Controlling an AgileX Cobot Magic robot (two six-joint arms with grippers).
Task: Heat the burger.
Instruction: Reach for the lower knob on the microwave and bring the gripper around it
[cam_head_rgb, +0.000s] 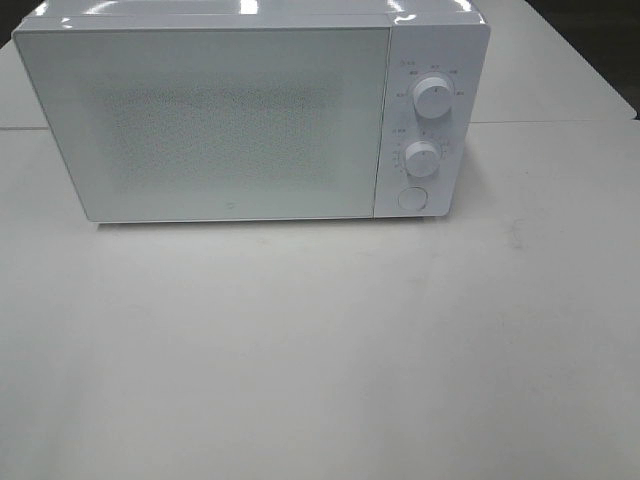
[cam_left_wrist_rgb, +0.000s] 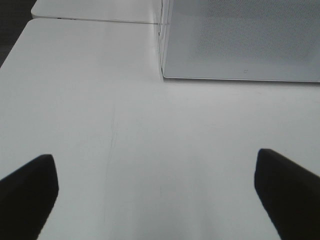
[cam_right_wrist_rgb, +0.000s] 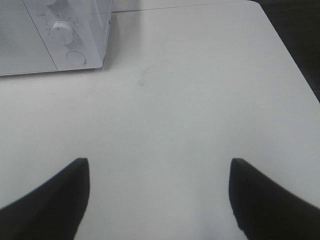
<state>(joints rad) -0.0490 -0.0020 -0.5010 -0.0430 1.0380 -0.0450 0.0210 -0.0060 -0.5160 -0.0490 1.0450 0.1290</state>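
Microwave (cam_head_rgb: 200, 120) stands on the white counter (cam_head_rgb: 320, 350), door shut. Its top rear edge is cut off by the high view's frame.

Door window (cam_head_rgb: 210, 125) is a fine dotted mesh with glare across it, so nothing inside can be made out. The burger shows in no view; whether it sits behind that door I cannot tell.

Control panel, at the microwave's right end as the high view has it: upper dial (cam_head_rgb: 432, 98), lower dial (cam_head_rgb: 422, 158), and a round button (cam_head_rgb: 411, 198) under them. Small marks ring both dials but are too fine to read. A tiny mark (cam_head_rgb: 222, 213) at the door's lower edge could be a logo; it is illegible.

Left fingers (cam_left_wrist_rgb: 27, 195): only two dark tips show, cut by the frame edge. They are spread wide with bare counter between them, in front of the microwave's door-side corner and well apart from it.

Right fingers (cam_right_wrist_rgb: 47, 200): again tips only, spread apart and holding nothing, out in front of the microwave's panel end. Only that end is in this view.

A faint dark smudge (cam_right_wrist_rgb: 142, 80) lies on the counter near the panel corner. A thin scratch line (cam_left_wrist_rgb: 112, 135) runs on the counter ahead of the door corner.
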